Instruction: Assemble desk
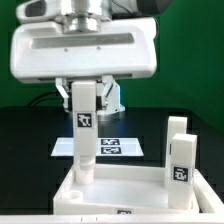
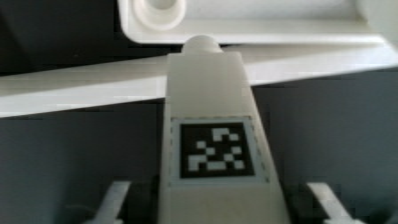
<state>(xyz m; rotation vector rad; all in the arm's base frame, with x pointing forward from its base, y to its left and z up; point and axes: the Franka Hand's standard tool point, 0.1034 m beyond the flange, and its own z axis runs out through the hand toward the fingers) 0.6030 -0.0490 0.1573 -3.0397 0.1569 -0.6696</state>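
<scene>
Single arm (image 1: 85,50) hangs over a black tabletop (image 1: 25,140). The claw (image 1: 86,95) is partly closed on one white square-section leg (image 1: 85,135), with a finger pressed on either side of its upper end, so the leg is held and not free. The held leg is upright in the exterior view, with a black-and-white tag (image 1: 84,121) facing the camera.

The leg's lower end hangs in the air above the desk panel (image 1: 120,195), at the corner on the exterior view's left. It is neither seated in a socket nor resting there. The desk panel is white and rimmed, and lies flat on the tabletop at the front of the scene.

Two more legs stand upright on the panel on the exterior view's right. The front one (image 1: 181,160) shows a tag, and the rear one (image 1: 177,128) is just behind it.

The marker board (image 1: 125,147) lies flat on the tabletop behind the panel, partly hidden by the held leg.

The wrist view looks along the held leg (image 2: 214,100), with its tag (image 2: 215,150) sharp enough to see. Claw fingers (image 2: 114,200) flank the leg on both sides. The leg's rounded tip is near a corner socket (image 2: 160,12) of the panel. The panel's rim (image 2: 71,92) runs across behind the leg. There is no contact between tip and socket.
</scene>
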